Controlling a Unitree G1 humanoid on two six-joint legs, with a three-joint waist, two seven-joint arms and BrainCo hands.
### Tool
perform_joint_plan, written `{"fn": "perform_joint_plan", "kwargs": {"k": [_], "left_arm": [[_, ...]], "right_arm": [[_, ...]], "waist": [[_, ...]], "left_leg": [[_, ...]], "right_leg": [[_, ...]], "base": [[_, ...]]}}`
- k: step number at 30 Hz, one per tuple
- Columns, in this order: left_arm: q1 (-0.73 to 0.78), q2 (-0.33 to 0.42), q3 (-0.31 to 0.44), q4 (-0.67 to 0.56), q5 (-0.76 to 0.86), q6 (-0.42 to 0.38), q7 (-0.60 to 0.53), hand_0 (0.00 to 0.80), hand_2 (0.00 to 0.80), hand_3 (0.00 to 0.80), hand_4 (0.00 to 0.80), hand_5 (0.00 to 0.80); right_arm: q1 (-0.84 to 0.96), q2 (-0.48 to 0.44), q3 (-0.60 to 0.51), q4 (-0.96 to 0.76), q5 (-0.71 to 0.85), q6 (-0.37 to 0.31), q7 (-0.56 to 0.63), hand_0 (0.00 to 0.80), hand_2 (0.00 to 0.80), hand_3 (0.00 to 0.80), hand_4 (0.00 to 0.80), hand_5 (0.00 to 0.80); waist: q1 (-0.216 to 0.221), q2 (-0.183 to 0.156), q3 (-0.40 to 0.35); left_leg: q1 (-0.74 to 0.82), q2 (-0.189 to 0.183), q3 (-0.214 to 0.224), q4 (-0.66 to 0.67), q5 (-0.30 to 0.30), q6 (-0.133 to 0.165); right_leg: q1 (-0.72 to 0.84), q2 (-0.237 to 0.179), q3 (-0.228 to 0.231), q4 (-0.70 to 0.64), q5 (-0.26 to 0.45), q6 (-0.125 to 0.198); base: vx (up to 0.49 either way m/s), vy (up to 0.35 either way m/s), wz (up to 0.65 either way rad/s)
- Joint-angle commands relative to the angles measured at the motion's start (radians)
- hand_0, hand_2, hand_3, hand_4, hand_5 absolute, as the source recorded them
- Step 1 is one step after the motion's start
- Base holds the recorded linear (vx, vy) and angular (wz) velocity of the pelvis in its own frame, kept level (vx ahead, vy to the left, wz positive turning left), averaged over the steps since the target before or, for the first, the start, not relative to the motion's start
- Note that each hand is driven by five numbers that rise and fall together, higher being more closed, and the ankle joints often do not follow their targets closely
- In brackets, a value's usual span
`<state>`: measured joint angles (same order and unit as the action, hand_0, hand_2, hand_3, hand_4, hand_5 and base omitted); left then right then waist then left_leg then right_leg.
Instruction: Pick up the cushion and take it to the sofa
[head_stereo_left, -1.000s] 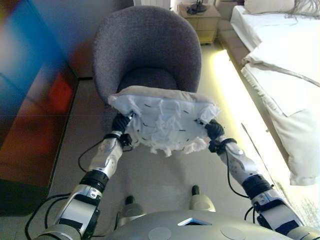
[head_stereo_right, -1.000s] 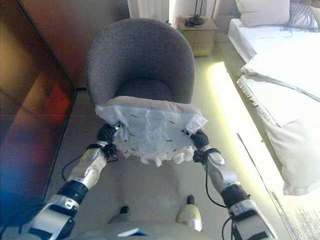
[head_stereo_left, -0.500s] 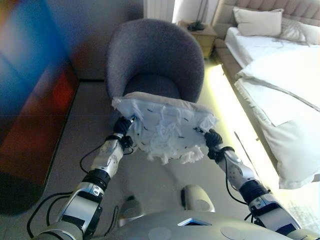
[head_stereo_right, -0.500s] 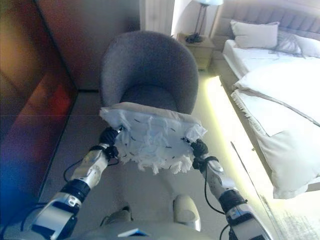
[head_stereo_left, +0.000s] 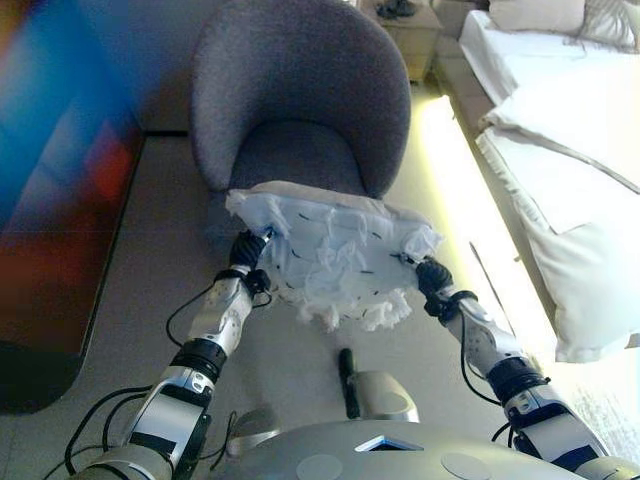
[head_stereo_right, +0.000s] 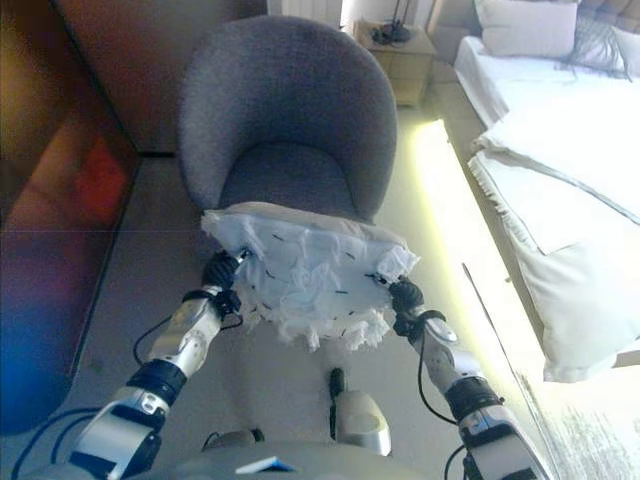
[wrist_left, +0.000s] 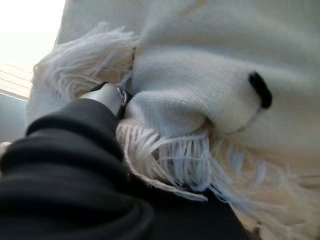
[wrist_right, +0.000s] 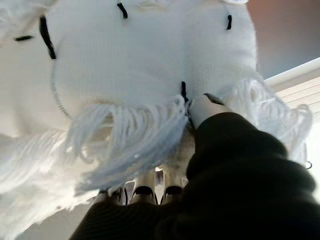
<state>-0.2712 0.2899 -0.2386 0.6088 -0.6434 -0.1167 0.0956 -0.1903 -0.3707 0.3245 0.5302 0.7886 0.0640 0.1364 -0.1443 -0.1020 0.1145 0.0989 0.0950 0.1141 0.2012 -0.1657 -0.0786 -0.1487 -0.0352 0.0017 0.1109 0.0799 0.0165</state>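
Cushion held between both hands before the grey chair

Both arms reach forward with the white fringed cushion (head_stereo_left: 330, 250) carried between them, clear of the floor, just in front of the seat of a round grey armchair (head_stereo_left: 300, 95). The cushion lies roughly flat, its fringe hanging from the near edge and small dark marks scattered over the cloth.

The left hand (head_stereo_left: 248, 248) sits at the cushion's left edge. In its wrist view a silver thumb (wrist_left: 107, 96) presses against the knitted cloth beside the dark ribbed cover, and the fingers are buried under fabric and fringe, so it cannot be told whether they are curled round it.

The right hand (head_stereo_left: 432, 275) sits at the cushion's right corner. Its wrist view shows the thumb (wrist_right: 205, 107) pushed onto the cloth from one side and dark-tipped fingers (wrist_right: 145, 190) under the fringe on the other, pinching the cushion's edge.

A bed with white bedding (head_stereo_right: 560, 150) lies to the right, and a small nightstand (head_stereo_right: 400, 45) stands behind the chair
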Motion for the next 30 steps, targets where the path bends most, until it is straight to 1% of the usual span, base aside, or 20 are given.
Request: {"fn": "perform_joint_plan", "kwargs": {"k": [1,2,3,5,8,9,10,11,12,15,17,19,21,24,26,27,28,29,30], "left_arm": [[-0.036,-0.021,0.022,-0.129,0.009,-0.116,-0.009,0.800,0.800,0.800,0.800,0.800],[-0.030,-0.019,0.024,-0.135,-0.002,-0.114,-0.009,0.800,0.800,0.800,0.800,0.800],[-0.023,-0.017,0.029,-0.138,-0.013,-0.110,-0.016,0.800,0.800,0.800,0.800,0.800],[-0.010,-0.016,0.034,-0.147,-0.010,-0.099,-0.025,0.800,0.800,0.800,0.800,0.800],[0.011,-0.005,0.036,-0.159,-0.006,-0.097,-0.045,0.800,0.800,0.800,0.800,0.800],[0.012,0.001,0.037,-0.165,-0.011,-0.090,-0.048,0.800,0.800,0.800,0.800,0.800],[0.014,0.007,0.039,-0.168,-0.016,-0.088,-0.051,0.800,0.800,0.800,0.800,0.800],[0.017,0.013,0.040,-0.169,-0.024,-0.089,-0.057,0.800,0.800,0.800,0.800,0.800],[0.015,0.018,0.039,-0.166,-0.034,-0.092,-0.066,0.800,0.800,0.800,0.800,0.800],[0.002,0.020,0.029,-0.145,-0.047,-0.102,-0.084,0.800,0.800,0.800,0.800,0.800],[-0.002,0.012,0.025,-0.134,-0.044,-0.100,-0.089,0.800,0.800,0.800,0.800,0.800],[0.003,0.008,0.023,-0.113,-0.044,-0.110,-0.099,0.800,0.800,0.800,0.800,0.800],[0.012,0.002,0.023,-0.103,-0.044,-0.120,-0.098,0.800,0.800,0.800,0.800,0.800],[0.020,0.001,0.020,-0.095,-0.047,-0.131,-0.100,0.800,0.800,0.800,0.800,0.800],[0.018,0.003,0.019,-0.099,-0.041,-0.134,-0.103,0.800,0.800,0.800,0.800,0.800],[0.017,0.004,0.020,-0.100,-0.034,-0.135,-0.109,0.800,0.800,0.800,0.800,0.800],[0.018,0.007,0.020,-0.103,-0.033,-0.135,-0.109,0.800,0.800,0.800,0.800,0.800],[0.021,0.009,0.020,-0.109,-0.029,-0.135,-0.108,0.800,0.800,0.800,0.800,0.800],[0.024,0.011,0.020,-0.115,-0.025,-0.131,-0.105,0.800,0.800,0.800,0.800,0.800]], "right_arm": [[-0.078,-0.004,0.024,-0.077,-0.023,-0.078,0.095,0.800,0.800,0.800,0.800,0.800],[-0.076,-0.006,0.026,-0.078,-0.027,-0.081,0.097,0.800,0.800,0.800,0.800,0.800],[-0.071,-0.008,0.027,-0.081,-0.027,-0.086,0.096,0.800,0.800,0.800,0.800,0.800],[-0.056,-0.007,0.023,-0.082,-0.026,-0.098,0.104,0.800,0.800,0.800,0.800,0.800],[-0.035,-0.004,0.018,-0.089,-0.048,-0.102,0.102,0.800,0.800,0.800,0.800,0.800],[-0.037,-0.003,0.020,-0.090,-0.064,-0.103,0.092,0.800,0.800,0.800,0.800,0.800],[-0.038,-0.005,0.023,-0.095,-0.070,-0.100,0.089,0.800,0.800,0.800,0.800,0.800],[-0.036,-0.006,0.025,-0.102,-0.078,-0.101,0.085,0.800,0.800,0.800,0.800,0.800],[-0.036,-0.008,0.027,-0.110,-0.083,-0.102,0.078,0.800,0.800,0.800,0.800,0.800],[-0.038,-0.015,0.030,-0.121,-0.076,-0.100,0.055,0.800,0.800,0.800,0.800,0.800],[-0.031,-0.016,0.027,-0.129,-0.076,-0.092,0.046,0.800,0.800,0.800,0.800,0.800],[-0.018,-0.018,0.019,-0.122,-0.072,-0.084,0.064,0.800,0.800,0.800,0.800,0.800],[-0.004,-0.022,0.009,-0.119,-0.078,-0.076,0.080,0.800,0.800,0.800,0.800,0.800],[0.009,-0.022,0.003,-0.122,-0.075,-0.083,0.097,0.800,0.800,0.800,0.800,0.800],[0.005,-0.015,0.010,-0.127,-0.072,-0.094,0.091,0.800,0.800,0.800,0.800,0.800],[-0.001,-0.010,0.010,-0.127,-0.067,-0.099,0.088,0.800,0.800,0.800,0.800,0.800],[-0.005,-0.004,0.011,-0.127,-0.064,-0.102,0.089,0.800,0.800,0.800,0.800,0.800],[-0.003,0.003,0.009,-0.137,-0.065,-0.104,0.085,0.800,0.800,0.800,0.800,0.800],[0.001,0.009,0.006,-0.151,-0.068,-0.104,0.078,0.800,0.800,0.800,0.800,0.800]], "waist": [[0.007,-0.012,-0.090],[0.011,-0.016,-0.091],[0.014,-0.019,-0.092],[0.026,-0.027,-0.085],[0.053,-0.029,-0.068],[0.062,-0.026,-0.060],[0.066,-0.021,-0.055],[0.073,-0.012,-0.045],[0.079,-0.008,-0.035],[0.094,0.017,-0.020],[0.101,0.024,-0.020],[0.102,0.035,-0.025],[0.098,0.049,-0.033],[0.094,0.065,-0.034],[0.098,0.073,-0.029],[0.101,0.072,-0.024],[0.107,0.071,-0.022],[0.113,0.072,-0.022],[0.118,0.069,-0.025]], "left_leg": [[-0.019,0.000,0.015,0.372,0.247,0.013],[-0.049,-0.016,0.011,0.454,0.254,0.015],[-0.087,-0.015,0.009,0.537,0.265,0.015],[-0.164,-0.014,0.006,0.606,0.246,0.031],[-0.250,-0.012,0.011,0.513,0.231,0.050],[-0.269,-0.004,0.021,0.443,0.245,0.046],[-0.275,0.006,0.028,0.371,0.259,0.040],[-0.287,0.019,0.029,0.267,0.279,0.030],[-0.303,0.025,0.020,0.199,0.284,0.028],[-0.340,0.057,-0.019,-0.051,0.354,-0.002],[-0.341,0.079,-0.029,-0.167,0.384,-0.017],[-0.326,0.095,-0.019,-0.256,0.394,-0.027],[-0.333,0.109,-0.006,-0.288,0.398,-0.036],[-0.326,0.113,0.026,-0.288,0.391,-0.032],[-0.321,0.115,0.038,-0.278,0.386,-0.030],[-0.311,0.110,0.050,-0.260,0.373,-0.022],[-0.309,0.099,0.043,-0.236,0.360,-0.014],[-0.317,0.082,0.028,-0.196,0.351,-0.008],[-0.326,0.065,0.018,-0.160,0.330,0.004]], "right_leg": [[0.008,0.008,-0.037,-0.039,0.025,-0.024],[0.019,0.009,-0.039,-0.032,0.013,-0.037],[0.030,0.010,-0.039,-0.024,0.001,-0.050],[0.065,0.010,-0.029,-0.023,-0.017,-0.060],[0.110,0.017,-0.024,-0.029,-0.042,-0.057],[0.128,0.022,-0.026,-0.034,-0.055,-0.053],[0.141,0.027,-0.022,-0.037,-0.068,-0.048],[0.157,0.034,-0.015,-0.037,-0.083,-0.041],[0.168,0.033,-0.005,-0.038,-0.093,-0.033],[0.210,0.047,0.032,-0.048,-0.118,-0.013],[0.246,0.042,0.041,-0.063,-0.129,-0.001],[0.273,0.036,0.042,-0.064,-0.146,0.008],[0.281,0.038,0.030,-0.050,-0.170,0.008],[0.282,0.039,0.007,-0.019,-0.202,0.003],[0.277,0.033,-0.013,0.017,-0.229,0.004],[0.280,0.025,-0.024,0.033,-0.239,0.006],[0.282,0.015,-0.028,0.050,-0.245,0.010],[0.282,0.003,-0.033,0.073,-0.251,0.019],[0.276,-0.015,-0.033,0.096,-0.245,0.031]], "base": [[0.298,-0.265,-0.46],[0.273,-0.241,-0.44],[0.269,-0.208,-0.45],[0.257,-0.138,-0.29],[0.244,-0.045,-0.05],[0.196,0.017,-0.03],[0.185,0.073,0.02],[0.167,0.114,-0.02],[0.169,0.142,0.01],[0.205,0.137,-0.06],[0.249,0.115,-0.08],[0.296,0.141,-0.05],[0.304,0.159,-0.12],[0.283,0.172,-0.12],[0.260,0.176,-0.16],[0.268,0.181,-0.36],[0.310,0.203,-0.22],[0.336,0.209,0.00],[0.328,0.204,0.16]]}}
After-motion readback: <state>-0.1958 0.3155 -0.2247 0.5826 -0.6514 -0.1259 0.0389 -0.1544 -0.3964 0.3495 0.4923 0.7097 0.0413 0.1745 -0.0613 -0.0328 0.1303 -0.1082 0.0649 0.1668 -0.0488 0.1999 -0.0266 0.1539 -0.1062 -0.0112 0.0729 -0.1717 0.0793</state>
